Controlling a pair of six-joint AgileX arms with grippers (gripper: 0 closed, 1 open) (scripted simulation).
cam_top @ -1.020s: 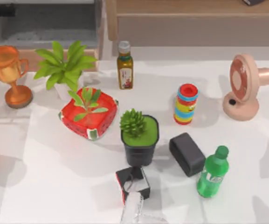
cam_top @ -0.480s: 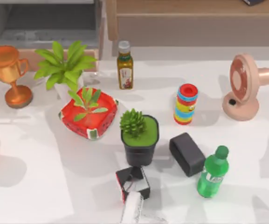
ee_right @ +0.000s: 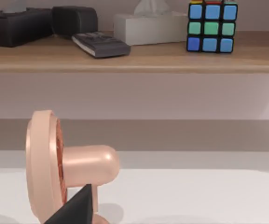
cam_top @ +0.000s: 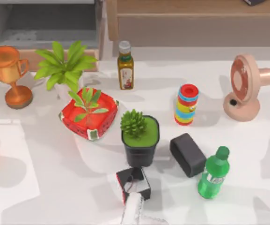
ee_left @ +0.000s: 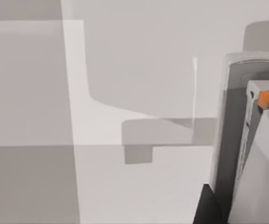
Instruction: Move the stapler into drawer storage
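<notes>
The stapler is a slim white bar lying at the table's front edge, near the middle, just in front of a small black and red box. The drawer storage stands open at the back left, its grey floor bare inside a tan frame. A dark tip of my left gripper shows in the left wrist view over white surface, beside a grey-white upright object with an orange tab. In the right wrist view a dark tip of my right gripper sits in front of the pink fan.
Between stapler and drawer stand a black pot with a succulent, a red watermelon planter and a leafy plant. A black block, green bottle, ring stack, oil bottle, fan and trophy stand around.
A dark arm part at the top view's upper left corner has gone out of sight. Shadows on the left of the table have shifted. The stapler lies where it was.
</notes>
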